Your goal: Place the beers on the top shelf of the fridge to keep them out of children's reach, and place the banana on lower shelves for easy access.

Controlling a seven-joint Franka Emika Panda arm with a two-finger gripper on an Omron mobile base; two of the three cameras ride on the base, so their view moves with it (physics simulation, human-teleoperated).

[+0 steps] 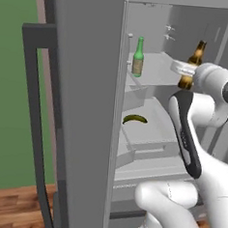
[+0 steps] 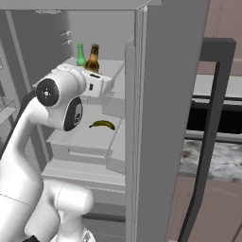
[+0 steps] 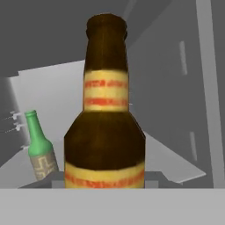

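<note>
Your gripper [image 1: 186, 69] grips the amber bottle [image 1: 192, 64] upright, upper right of the left base frame, over the top shelf [image 1: 155, 71]. Green bottle [image 1: 138, 58] stands there (banana [image 1: 135, 119] lies lower, mid-frame).

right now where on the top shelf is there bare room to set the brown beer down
Bare top shelf lies between the green bottle and the amber bottle in the pincer. The shelf's left edge by the green bottle is crowded. The banana lies a shelf lower.
</note>
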